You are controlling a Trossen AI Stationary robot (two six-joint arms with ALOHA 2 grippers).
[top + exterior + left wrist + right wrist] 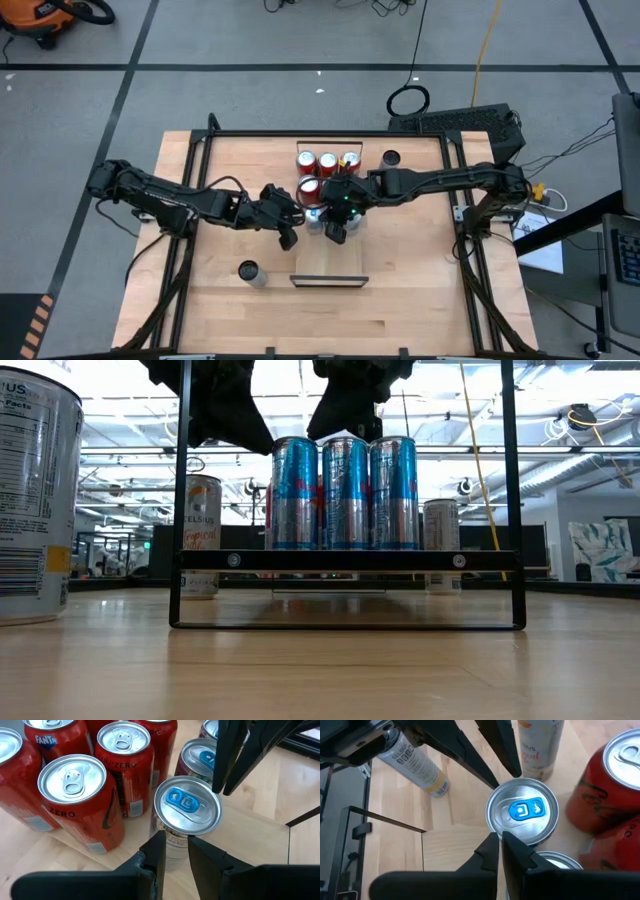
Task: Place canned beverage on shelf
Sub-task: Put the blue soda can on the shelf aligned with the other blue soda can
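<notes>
The right gripper was seen shut and empty above a blue-tabbed can on the shelf; the left gripper, slightly parted, held nothing beside it. Fingers should be reopened and lowered astride the can before squeezing.

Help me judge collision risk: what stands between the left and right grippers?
A silver can with a blue tab stands between the left gripper and the right gripper. Both wrist views show it, with the other arm just beyond.
</notes>
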